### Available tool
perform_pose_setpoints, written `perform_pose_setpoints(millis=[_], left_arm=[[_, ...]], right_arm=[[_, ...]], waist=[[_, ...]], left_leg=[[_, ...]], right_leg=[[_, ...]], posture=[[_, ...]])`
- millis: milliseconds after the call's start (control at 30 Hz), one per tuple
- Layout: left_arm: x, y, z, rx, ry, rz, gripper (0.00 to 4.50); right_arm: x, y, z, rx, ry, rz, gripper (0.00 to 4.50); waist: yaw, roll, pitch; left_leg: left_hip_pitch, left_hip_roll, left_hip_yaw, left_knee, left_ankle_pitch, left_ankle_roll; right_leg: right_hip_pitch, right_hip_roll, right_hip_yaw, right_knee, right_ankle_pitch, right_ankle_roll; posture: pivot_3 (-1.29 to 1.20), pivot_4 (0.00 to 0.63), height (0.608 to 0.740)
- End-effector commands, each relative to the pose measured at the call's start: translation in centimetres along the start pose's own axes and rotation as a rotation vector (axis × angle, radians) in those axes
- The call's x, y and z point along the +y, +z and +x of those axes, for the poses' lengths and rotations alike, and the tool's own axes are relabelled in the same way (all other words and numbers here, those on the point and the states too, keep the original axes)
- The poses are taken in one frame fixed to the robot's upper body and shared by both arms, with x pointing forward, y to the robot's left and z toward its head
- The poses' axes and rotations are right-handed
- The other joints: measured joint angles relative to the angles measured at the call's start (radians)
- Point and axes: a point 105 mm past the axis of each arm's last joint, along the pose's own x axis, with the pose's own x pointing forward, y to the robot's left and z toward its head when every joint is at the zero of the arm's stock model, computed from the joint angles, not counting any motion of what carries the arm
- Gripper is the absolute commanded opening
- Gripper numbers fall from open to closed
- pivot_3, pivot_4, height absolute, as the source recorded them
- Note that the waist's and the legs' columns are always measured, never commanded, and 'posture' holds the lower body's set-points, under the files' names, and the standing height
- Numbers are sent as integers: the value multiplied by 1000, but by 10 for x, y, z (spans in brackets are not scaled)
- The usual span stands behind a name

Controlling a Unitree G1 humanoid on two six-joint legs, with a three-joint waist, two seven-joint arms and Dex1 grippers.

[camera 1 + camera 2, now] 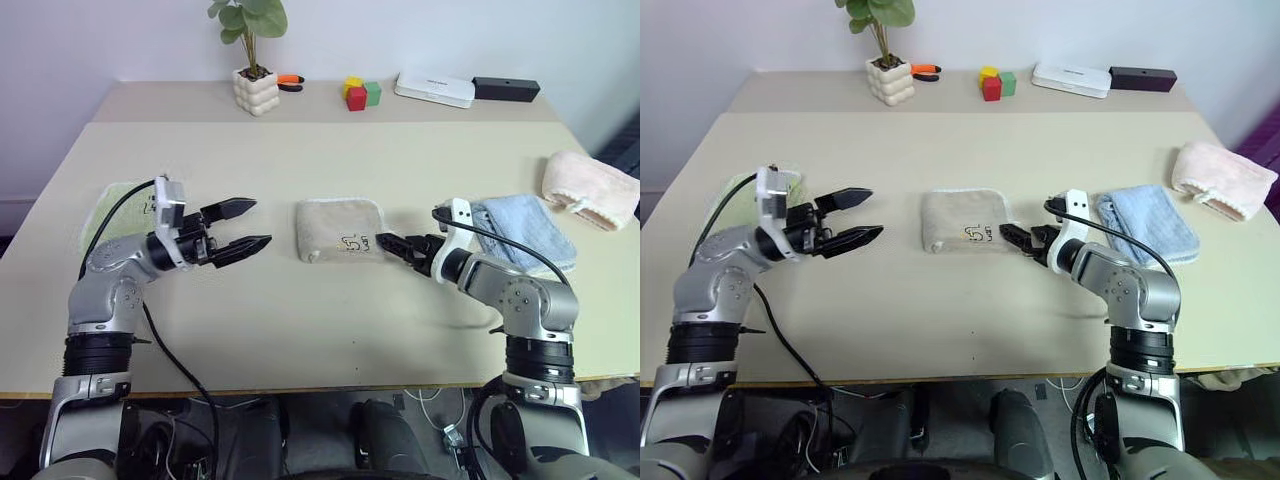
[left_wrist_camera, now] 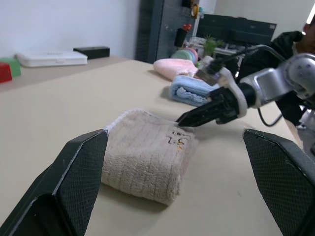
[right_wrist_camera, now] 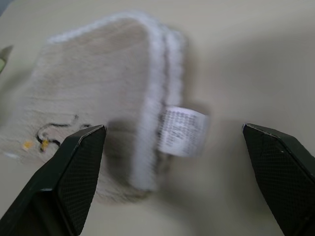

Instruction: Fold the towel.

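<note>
While both tools (image 1: 243, 226) (image 1: 388, 243) gape empty, the folded towel (image 1: 340, 229) lies between them on the table (image 1: 300, 320).

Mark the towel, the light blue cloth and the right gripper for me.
towel (image 1: 338, 229): left eye view, middle of its folded top face.
light blue cloth (image 1: 525, 226): left eye view, bare part beyond the arm's cable.
right gripper (image 1: 384, 241): left eye view, between its open fingertips at the towel's edge.

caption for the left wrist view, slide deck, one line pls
Folded towel on the table, seen between the open left tool's fingers, with the right tool at its far edge.
</note>
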Motion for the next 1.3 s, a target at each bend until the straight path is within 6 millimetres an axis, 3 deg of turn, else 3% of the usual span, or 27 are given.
perform_pose_setpoints(millis=[33,433,533,767,867,1000,1067,1167,1300], left_arm=[[-3,12,-3,-33,-2,71,4482],[-10,21,1,-78,29,78,4482],[-10,20,0,-79,42,79,4500],[-11,18,-1,-74,53,68,4500],[-10,16,-2,-69,57,67,4500],[-8,12,1,-76,59,57,4500],[-7,8,4,-78,53,52,4500],[-5,6,10,-89,40,50,4500],[2,8,18,-107,22,63,4500]], right_arm=[[7,3,4,-8,16,17,4500],[37,-20,21,123,165,74,4500],[46,-22,25,135,214,89,3636],[44,-19,32,121,188,98,77],[39,-16,32,99,169,111,77],[40,10,23,-28,207,145,77],[39,37,12,-163,224,138,77],[23,78,-16,-388,156,146,77],[-5,108,-66,-614,-33,138,77]], waist=[[-3,0,0],[-13,0,0],[-11,0,0],[-10,0,0],[-8,0,0],[-4,0,0],[-3,0,0],[0,0,0],[-2,0,0]], left_leg=[[0,0,0,0,0,0],[1,1,0,0,0,0],[1,1,0,-1,0,0],[1,1,0,-1,0,0],[1,1,0,0,0,0],[1,1,0,0,0,0],[1,1,0,0,0,0],[0,1,0,0,0,0],[0,1,0,0,0,0]], right_leg=[[0,0,0,0,0,0],[0,2,0,1,0,0],[0,2,0,1,0,0],[0,2,0,1,0,0],[0,2,0,1,0,0],[0,1,0,1,0,0],[0,1,0,1,0,0],[0,1,0,1,0,0],[0,1,0,1,0,1]], posture=[[0,150,735],[0,150,735],[0,150,735],[0,150,735],[0,150,735],[0,150,735],[0,150,735],[0,150,735],[0,150,735]])
